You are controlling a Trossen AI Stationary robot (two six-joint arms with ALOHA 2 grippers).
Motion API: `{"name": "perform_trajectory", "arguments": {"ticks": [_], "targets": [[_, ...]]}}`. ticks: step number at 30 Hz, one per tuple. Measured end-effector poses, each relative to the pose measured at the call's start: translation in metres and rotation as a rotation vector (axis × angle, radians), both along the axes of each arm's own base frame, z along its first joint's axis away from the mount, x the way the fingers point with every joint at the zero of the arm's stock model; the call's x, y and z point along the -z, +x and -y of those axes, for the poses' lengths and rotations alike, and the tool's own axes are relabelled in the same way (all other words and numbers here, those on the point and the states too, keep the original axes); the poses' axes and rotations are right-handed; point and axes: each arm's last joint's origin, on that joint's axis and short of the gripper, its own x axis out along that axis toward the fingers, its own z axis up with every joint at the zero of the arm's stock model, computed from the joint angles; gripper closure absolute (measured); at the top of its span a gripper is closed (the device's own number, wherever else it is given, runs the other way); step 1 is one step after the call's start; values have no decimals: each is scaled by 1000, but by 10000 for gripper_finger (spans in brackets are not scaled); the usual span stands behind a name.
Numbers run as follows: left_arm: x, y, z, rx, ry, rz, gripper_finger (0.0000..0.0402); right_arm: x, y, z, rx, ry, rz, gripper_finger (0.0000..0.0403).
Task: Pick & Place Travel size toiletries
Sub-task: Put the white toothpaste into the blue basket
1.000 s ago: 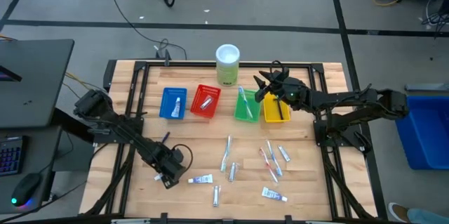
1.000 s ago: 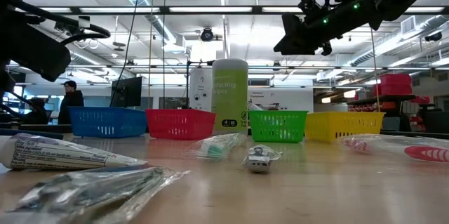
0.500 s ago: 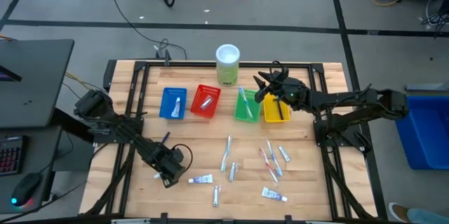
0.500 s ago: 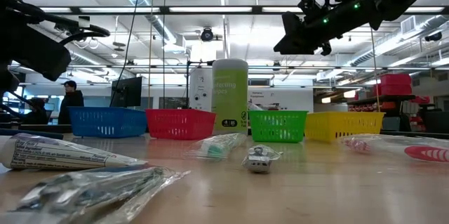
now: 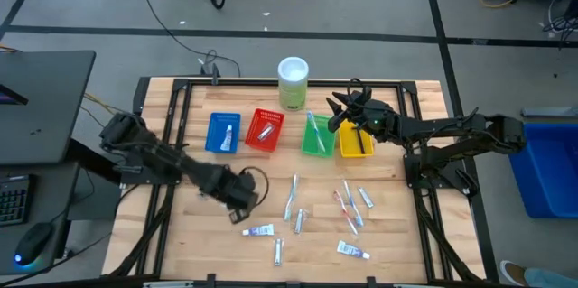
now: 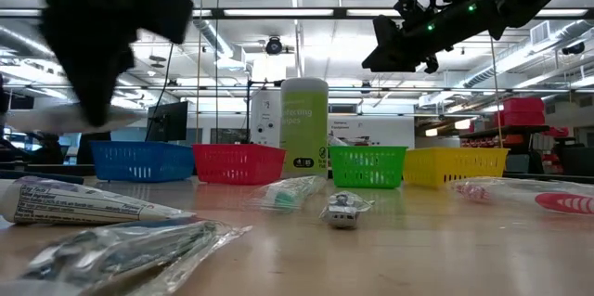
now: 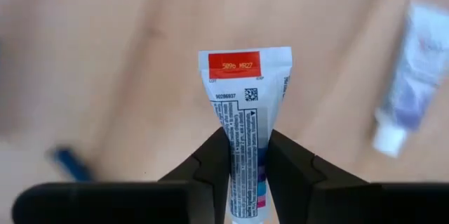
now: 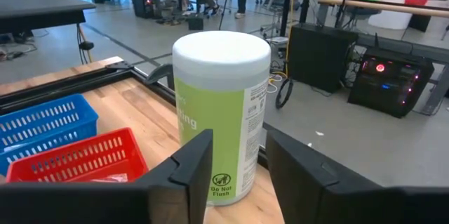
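Observation:
My left gripper (image 5: pixel 242 190) is over the table's middle left and shut on a short white toothpaste tube (image 7: pixel 245 104) with a red block at its crimped end. It shows blurred in the low view (image 6: pixel 97 45). My right gripper (image 5: pixel 340 113) hangs open and empty above the green tray (image 5: pixel 316 137) and the yellow tray (image 5: pixel 356 142); it also shows in the low view (image 6: pixel 408 44). Several more tubes and wrapped toothbrushes lie flat on the wood, among them a tube (image 5: pixel 259 230) and a toothbrush (image 5: pixel 292 196). My left gripper pinches the tube's body (image 7: pixel 237 150) between its two fingers, back from the crimped end. The tube lies along the fingers, and its flat crimped end (image 7: pixel 245 64) sticks out past the fingertips. The tube is lifted clear of the table.
A blue tray (image 5: pixel 223 132) and a red tray (image 5: pixel 265 130) stand left of the green one, each holding an item. A pale green cylinder with a white top (image 5: pixel 293 83) stands behind them. Another tube (image 7: pixel 407 97) lies on the wood below my left gripper.
My left gripper has swung from the table's near left corner toward the right and the far edge, and it shows blurred in the low view. My right gripper has kept still.

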Motion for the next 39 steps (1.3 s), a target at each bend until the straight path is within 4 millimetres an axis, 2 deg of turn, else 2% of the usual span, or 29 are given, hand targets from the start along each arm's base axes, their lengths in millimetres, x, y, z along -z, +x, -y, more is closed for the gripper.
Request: {"name": "perform_trajectory", "arguments": {"ticks": [4,7,13,18,22,25,28,33,39], "targets": [[-19,14,-35,-19,99,-16,307,0,0,0,-1,0,0,254],[-24,17,-65,-31,160,-72,306,0,0,0,-4,1,-1,252],[-26,11,-127,-115,335,-191,310,1,0,0,-3,3,-8,258],[-26,5,-175,-248,328,-225,308,1,0,0,-6,7,-6,268],[-31,-6,-206,-339,353,-216,309,1,2,-2,-82,46,16,275],[-26,-14,-218,-372,302,-154,311,2,2,-3,-116,56,18,279],[-10,-20,-225,-402,213,-83,312,3,2,-4,-123,62,10,279],[19,-32,-226,-474,181,-89,312,7,2,-6,-115,126,4,271],[32,-39,-223,-507,151,-105,306,15,3,-5,-109,148,-41,270]]}}
